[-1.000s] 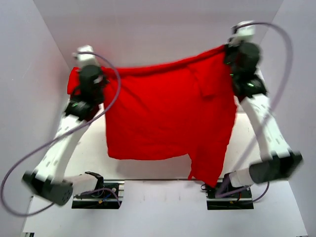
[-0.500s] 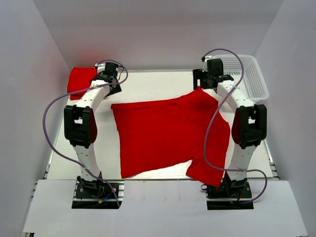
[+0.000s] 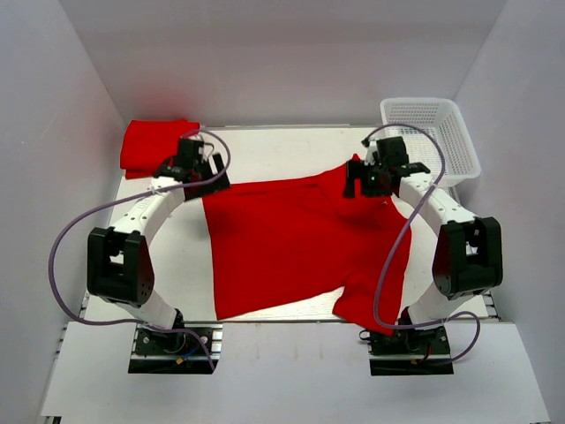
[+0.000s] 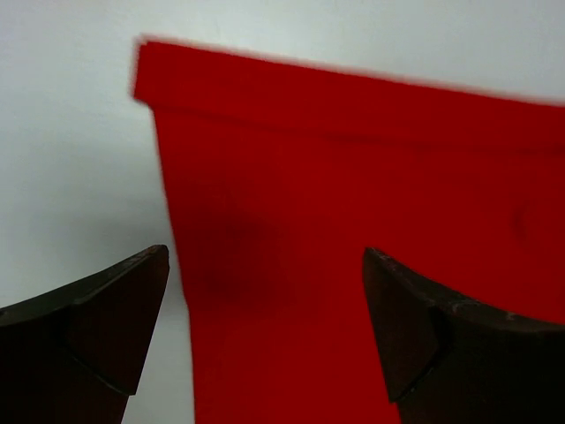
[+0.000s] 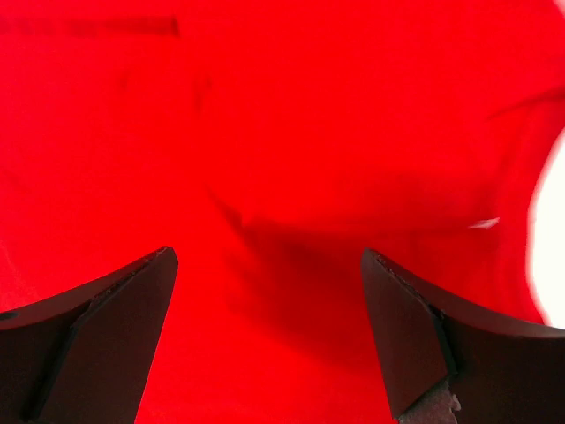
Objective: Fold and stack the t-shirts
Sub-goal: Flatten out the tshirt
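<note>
Shirt nearest the arms, where does it lie?

The open t-shirt (image 3: 300,238) lies flat across the middle of the bench (image 3: 265,146), its near right part reaching the front edge.

And the grippers?

At its far edge. The left gripper (image 4: 265,256) is spread wide over the far left corner, holding nothing. The right gripper (image 5: 267,254) is spread just as wide over cloth near the white neck label (image 5: 484,223).

Farther back?

A folded t-shirt (image 3: 152,146) sits in the far left corner and a white mesh basket (image 3: 433,132) in the far right.
</note>
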Robot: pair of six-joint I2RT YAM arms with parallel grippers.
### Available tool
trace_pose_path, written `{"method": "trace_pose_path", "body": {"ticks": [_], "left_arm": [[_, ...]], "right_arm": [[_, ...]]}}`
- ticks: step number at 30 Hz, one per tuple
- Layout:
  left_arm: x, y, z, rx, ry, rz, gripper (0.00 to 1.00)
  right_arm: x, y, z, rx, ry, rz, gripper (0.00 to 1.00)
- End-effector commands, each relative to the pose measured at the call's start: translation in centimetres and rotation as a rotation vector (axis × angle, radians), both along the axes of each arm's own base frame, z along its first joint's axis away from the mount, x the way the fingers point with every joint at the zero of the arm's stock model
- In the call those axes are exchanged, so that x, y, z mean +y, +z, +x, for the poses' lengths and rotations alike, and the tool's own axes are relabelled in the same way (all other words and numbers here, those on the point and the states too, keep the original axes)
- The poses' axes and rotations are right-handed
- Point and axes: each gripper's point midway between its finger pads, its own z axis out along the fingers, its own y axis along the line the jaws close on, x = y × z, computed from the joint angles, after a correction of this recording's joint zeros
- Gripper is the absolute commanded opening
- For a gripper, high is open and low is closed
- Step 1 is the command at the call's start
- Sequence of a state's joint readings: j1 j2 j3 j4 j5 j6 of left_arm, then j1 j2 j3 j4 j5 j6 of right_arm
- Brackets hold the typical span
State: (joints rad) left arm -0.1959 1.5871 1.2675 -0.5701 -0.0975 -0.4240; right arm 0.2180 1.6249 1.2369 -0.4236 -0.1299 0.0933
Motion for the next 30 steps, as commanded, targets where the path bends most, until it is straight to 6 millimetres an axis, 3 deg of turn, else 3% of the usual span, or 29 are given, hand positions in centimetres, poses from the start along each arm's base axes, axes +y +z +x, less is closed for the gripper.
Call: {"method": "trace_pose_path", "body": {"ticks": [1,6,11,19,30], "left_arm": [[-4.0,-1.8,-2.7,0.041,-0.165,-0.174,1.0],[-4.1,-3.3,-4.7,0.07,-0.152,-0.212,1.0],[-4.4,-4.1,-5.2,0.061,-0.159,-0.233,1.0],[-4.7,-5.2,-5.8,0.087,-0.166,-0.255,1.0],[-4.4,-6.1,-6.2,0.114,-0.162,-0.237,1.0]], "right_arm": [[1.3,-0.6,-1.8,0.04,0.07,0.036,0.9],[3.2,-3.2,-2.5,0.106,0.163,0.03,0.9],[4.2,-5.3,-2.1,0.141,0.158,0.013,0.9],[2.8,-6.9,0.4,0.135,-0.042,-0.05,0.88],[1.8,-9.3,0.6,0.174,-0.135,-0.092,0.73]]}}
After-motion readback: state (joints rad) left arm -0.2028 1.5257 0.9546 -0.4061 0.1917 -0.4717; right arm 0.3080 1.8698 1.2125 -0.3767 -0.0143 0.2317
